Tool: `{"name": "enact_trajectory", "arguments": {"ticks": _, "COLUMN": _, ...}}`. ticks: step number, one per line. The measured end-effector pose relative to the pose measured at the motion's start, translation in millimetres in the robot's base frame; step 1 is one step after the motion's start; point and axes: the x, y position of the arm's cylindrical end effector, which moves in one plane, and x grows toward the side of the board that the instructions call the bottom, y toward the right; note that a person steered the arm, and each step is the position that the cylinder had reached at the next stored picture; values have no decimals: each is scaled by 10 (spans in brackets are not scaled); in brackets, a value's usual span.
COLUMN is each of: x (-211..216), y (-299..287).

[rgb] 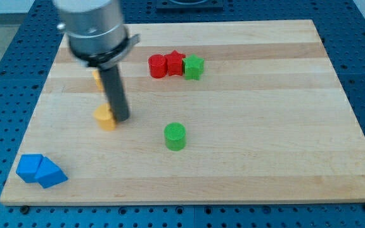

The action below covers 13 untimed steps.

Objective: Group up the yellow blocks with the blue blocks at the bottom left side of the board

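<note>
Blocks like the yellow block [106, 118] touching my tip [121, 119] on its left look light, rigid and smooth, so I judge it will slide easily but may swivel off unless pushed through its centre. There is no pincer to spread or close, only the rod. A second yellow block [97, 78] sits above, half hidden behind the rod. The blue blocks [40, 170], a cube and a triangular piece touching, lie well below-left of my tip.

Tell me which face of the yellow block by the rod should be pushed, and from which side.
Push its upper-right face, toward the blue blocks at the view's bottom left. My tip sits against the yellow block on its right, so it should probably shift slightly upward first.
</note>
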Motion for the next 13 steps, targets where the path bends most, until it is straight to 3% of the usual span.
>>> {"name": "enact_trajectory", "arguments": {"ticks": 1, "x": 95, "y": -224}}
{"name": "enact_trajectory", "arguments": {"ticks": 3, "x": -82, "y": -40}}
{"name": "enact_trajectory", "arguments": {"ticks": 5, "x": 230, "y": -820}}
{"name": "enact_trajectory", "arguments": {"ticks": 6, "x": 339, "y": -933}}
{"name": "enact_trajectory", "arguments": {"ticks": 8, "x": 218, "y": -838}}
{"name": "enact_trajectory", "arguments": {"ticks": 13, "x": 443, "y": -838}}
